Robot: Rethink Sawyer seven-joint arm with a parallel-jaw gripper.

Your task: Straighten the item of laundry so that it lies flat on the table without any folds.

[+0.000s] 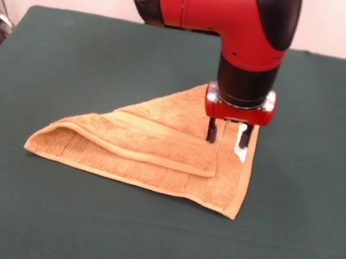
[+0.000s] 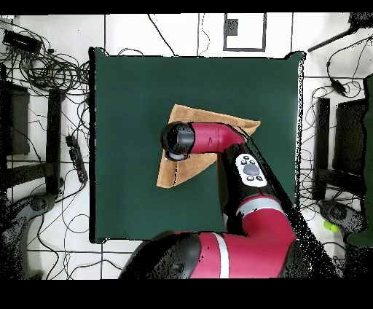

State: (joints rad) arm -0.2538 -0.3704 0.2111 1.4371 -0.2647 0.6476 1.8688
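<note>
The orange-tan terry towel [image 1: 149, 152] lies in the middle of the dark green table [image 1: 73, 51], folded over into a rough triangle with a doubled flap along its front. Its white label [image 1: 239, 151] shows near the right edge. My gripper [image 1: 227, 138] points straight down over the towel's right part, fingers open, the right black fingertip [image 1: 212, 132] over the label and the left one over the folded flap, at or just above the cloth. In the overhead view the towel [image 2: 204, 116] shows partly under the arm, and the gripper itself is hidden by the wrist [image 2: 177, 141].
The red arm [image 2: 240, 218] reaches in over the table from the robot's side. Cables and stands [image 2: 44, 73] lie on the floor around the table, off its edges.
</note>
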